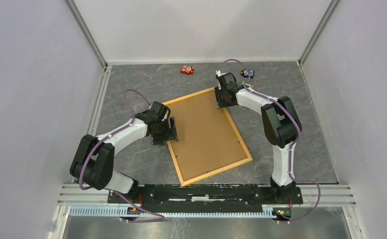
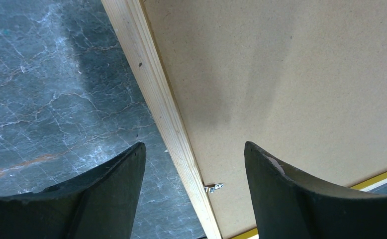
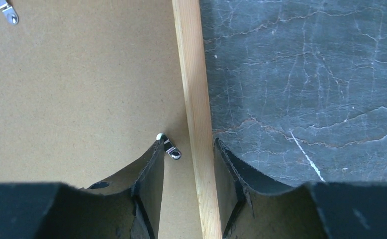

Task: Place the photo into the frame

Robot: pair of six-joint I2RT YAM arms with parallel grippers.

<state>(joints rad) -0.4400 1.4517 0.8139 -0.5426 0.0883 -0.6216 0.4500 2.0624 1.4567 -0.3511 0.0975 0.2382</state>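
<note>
The frame (image 1: 216,172) lies on the grey table, back side up, with the brown backing board (image 1: 206,132) seated inside its rails. The photo is hidden. My left gripper (image 1: 172,130) is open and straddles the left rail (image 2: 161,104), with one finger over the table and the other over the board (image 2: 291,74). A small metal clip (image 2: 212,187) sits by the rail between the fingers. My right gripper (image 1: 225,102) is open narrowly astride the right rail (image 3: 196,89) near the far corner. Its inner fingertip touches a metal clip (image 3: 171,150) on the board (image 3: 82,89).
A small red object (image 1: 187,69) and a small dark object (image 1: 247,73) lie near the back wall. Another clip (image 3: 6,11) shows on the board's far edge. White walls enclose the table on three sides.
</note>
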